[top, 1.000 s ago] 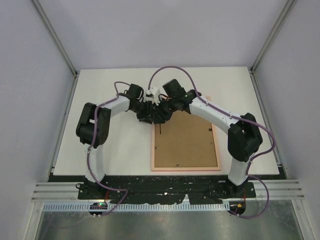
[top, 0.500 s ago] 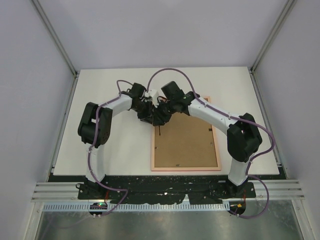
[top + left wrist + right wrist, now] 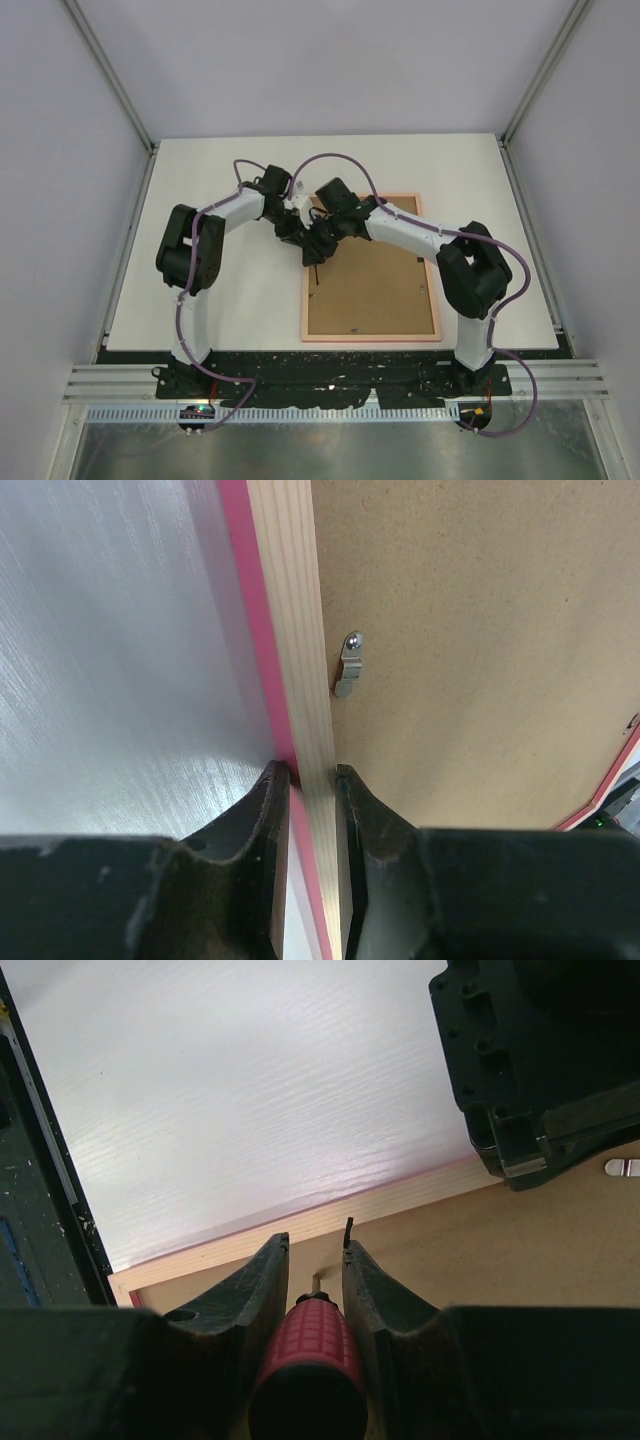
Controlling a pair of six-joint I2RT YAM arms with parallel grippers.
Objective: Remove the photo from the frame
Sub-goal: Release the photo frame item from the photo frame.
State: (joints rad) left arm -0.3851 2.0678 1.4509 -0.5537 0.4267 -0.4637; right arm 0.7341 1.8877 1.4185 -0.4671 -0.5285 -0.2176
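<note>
Rail of the frame (image 3: pixel 300 630): bare pale wood, pink painted edge. The backing board (image 3: pixel 480 630) is matt brown fibreboard, its clip (image 3: pixel 348 665) bright metal. The table (image 3: pixel 120 660) is white, faintly grained, satin; the tool (image 3: pixel 308 1345) has a red cross-hatched handle.

White table (image 3: pixel 225 300) is seen, enclosed by plain grey walls (image 3: pixel 300 70). Aluminium rails (image 3: pixel 110 383) are noted along its near edge. A red-handled tool (image 3: pixel 305 1360) is recorded, grid-textured grip, thin shaft tilted over the table.

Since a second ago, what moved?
The right gripper, shut on the red-handled tool, drew back toward the arm bases and downward, uncovering the far rail of the frame. The left gripper, shut on the frame's left rail, barely shifted; the frame lies where it was.
</note>
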